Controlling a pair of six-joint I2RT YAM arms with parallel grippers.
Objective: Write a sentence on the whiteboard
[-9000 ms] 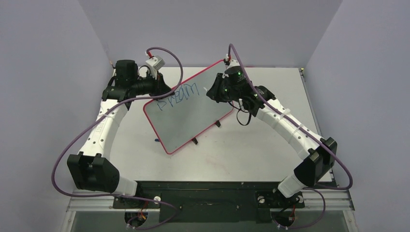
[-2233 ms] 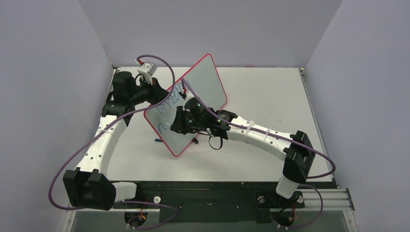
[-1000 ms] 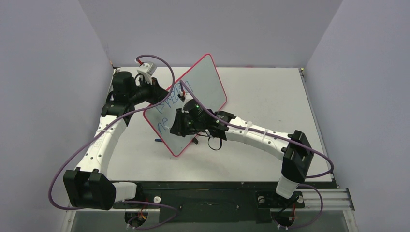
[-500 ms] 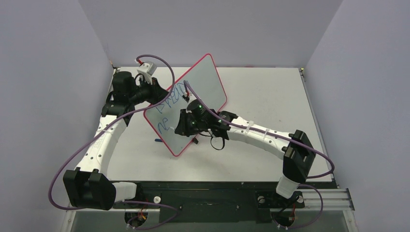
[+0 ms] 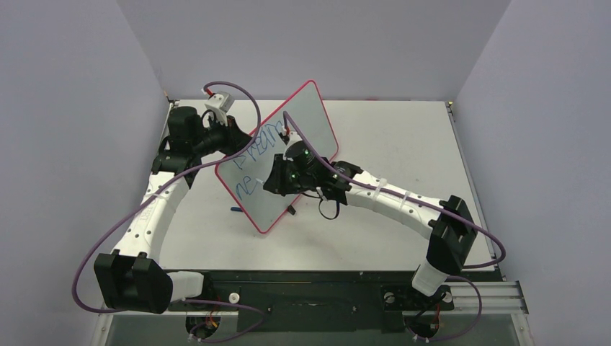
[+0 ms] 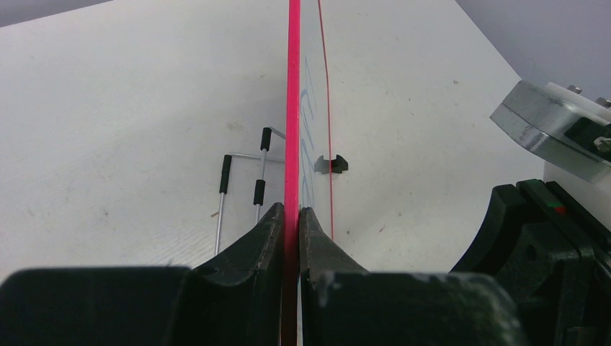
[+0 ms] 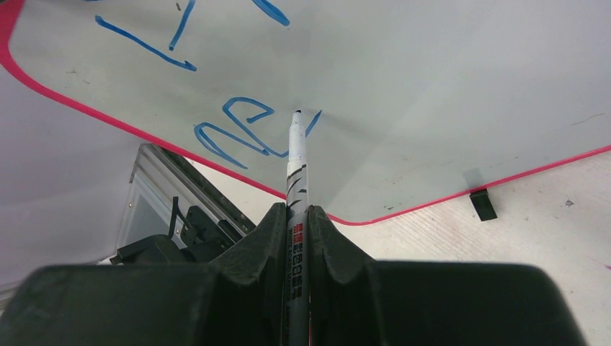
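Note:
The whiteboard (image 5: 311, 119), white with a thin red rim, stands tilted on the table. My left gripper (image 5: 232, 137) is shut on its left edge; the left wrist view shows the jaws (image 6: 292, 213) clamped on the red rim (image 6: 292, 108). Blue handwriting (image 5: 258, 146) fills an upper row, and a short second row (image 5: 246, 187) sits below it. My right gripper (image 5: 272, 180) is shut on a white marker (image 7: 296, 166). The marker's tip is just off the end of the blue strokes (image 7: 238, 130).
A small dark blue object (image 5: 235, 209) lies on the table by the board's lower left edge. A wire stand (image 6: 241, 173) is behind the board. A black clip (image 7: 483, 204) sits at the board's lower rim. Grey walls enclose the table.
The board turned a little. My right gripper came to the second row and moved rightward with the marker, and the blue strokes there grew longer. The left gripper held still.

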